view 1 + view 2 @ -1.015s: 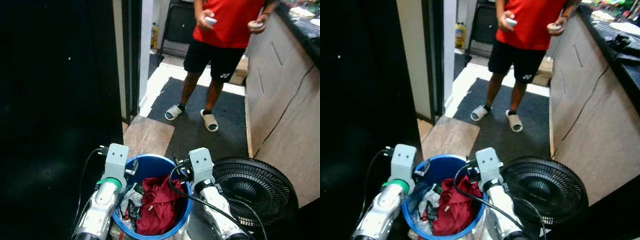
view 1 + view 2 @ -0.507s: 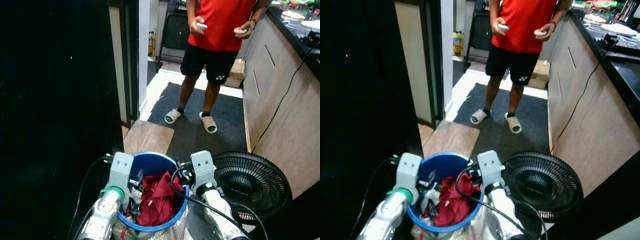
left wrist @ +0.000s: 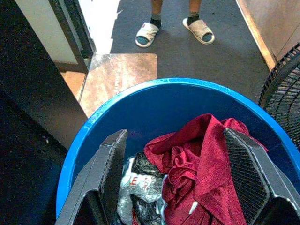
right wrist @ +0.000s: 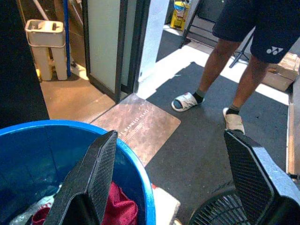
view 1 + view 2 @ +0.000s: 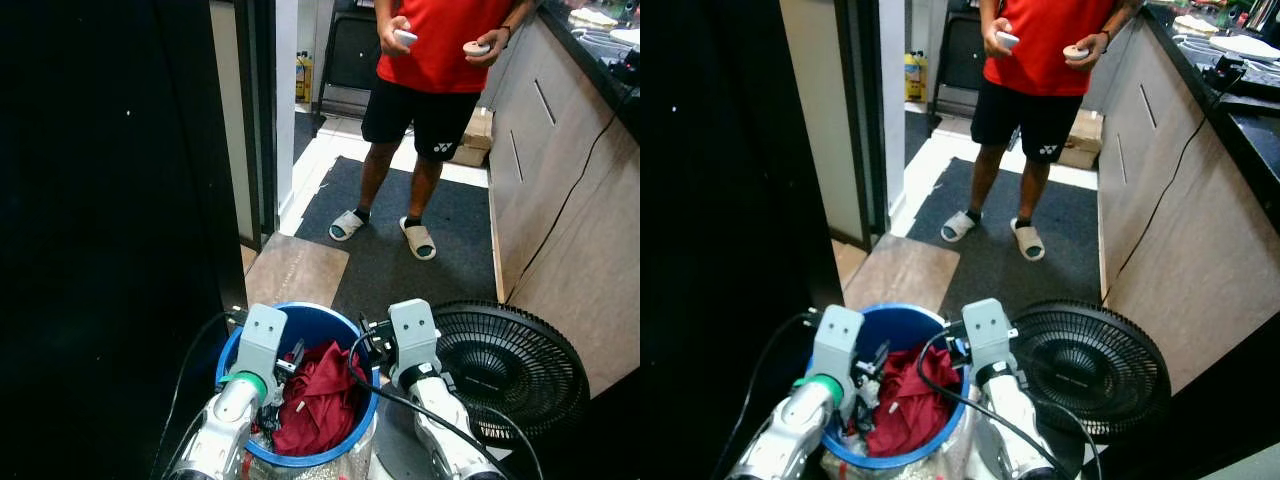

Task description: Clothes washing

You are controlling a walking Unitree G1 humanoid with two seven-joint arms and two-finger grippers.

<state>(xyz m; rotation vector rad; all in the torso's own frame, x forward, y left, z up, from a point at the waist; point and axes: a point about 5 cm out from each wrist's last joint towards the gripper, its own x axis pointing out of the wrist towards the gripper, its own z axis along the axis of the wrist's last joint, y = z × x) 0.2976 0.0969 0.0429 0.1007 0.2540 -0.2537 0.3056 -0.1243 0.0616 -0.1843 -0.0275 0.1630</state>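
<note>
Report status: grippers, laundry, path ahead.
Left gripper jaws open over blue bucket; right gripper jaws open at its rim. Red garment inside, not gripped. Ahead: person on dark mat, black fan to the right.

The bucket (image 5: pixel 300 330) stands on the floor (image 5: pixel 450 250) just before the robot, with the clothes (image 5: pixel 320 395) in it. The fan (image 5: pixel 510 365) lies just beside it on the right. A mat (image 5: pixel 295 272) lies beyond the bucket, and a person (image 5: pixel 430 90) stands farther beyond.
</note>
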